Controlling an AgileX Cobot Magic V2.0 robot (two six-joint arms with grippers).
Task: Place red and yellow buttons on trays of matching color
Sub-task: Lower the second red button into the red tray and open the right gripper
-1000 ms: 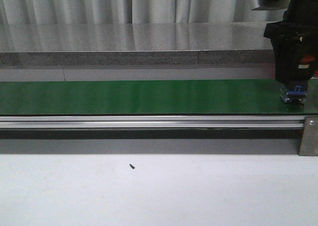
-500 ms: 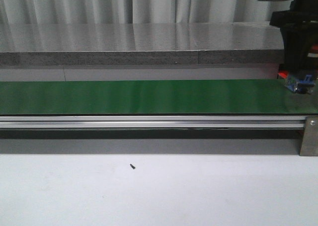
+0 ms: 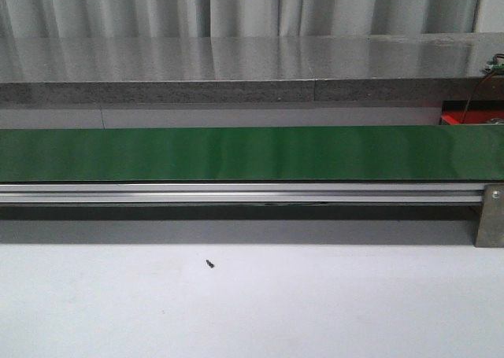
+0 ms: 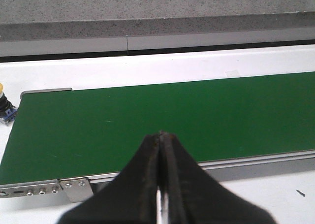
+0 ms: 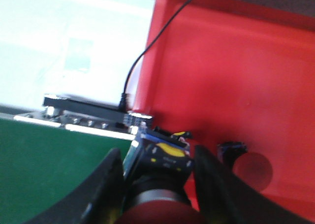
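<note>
A long, flat green belt (image 3: 236, 153) with a smooth matte surface ran across the front view, edged along its near side by a ribbed silver metal rail (image 3: 236, 193). Behind it stood a speckled grey stone-like ledge (image 3: 220, 92) with a glossy top, and pale pleated curtains (image 3: 236, 8) hung at the back. The near table (image 3: 252, 303) was plain white, with one tiny dark screw (image 3: 209, 263) lying on it. At the far right, past the belt's end, a sliver of a red tray (image 3: 465, 119) showed, with thin wires above it.

In the left wrist view, the left gripper (image 4: 160, 135) was black and wedge-shaped, its two fingers pressed together with nothing between them, poised over the green belt. Off the belt's end, a yellow button (image 4: 5, 106) with a black body and blue base sat on the white table, partly cut off by the frame edge.

In the right wrist view, which was blurred, the right gripper (image 5: 157, 157) was clamped on a red button (image 5: 160, 202), round and smooth-topped, its blue and yellow base pointing away from the camera. It was held above the edge of the shiny red plastic tray, beside the belt's end. A black cable (image 5: 142, 56) curved across the tray's rim.
</note>
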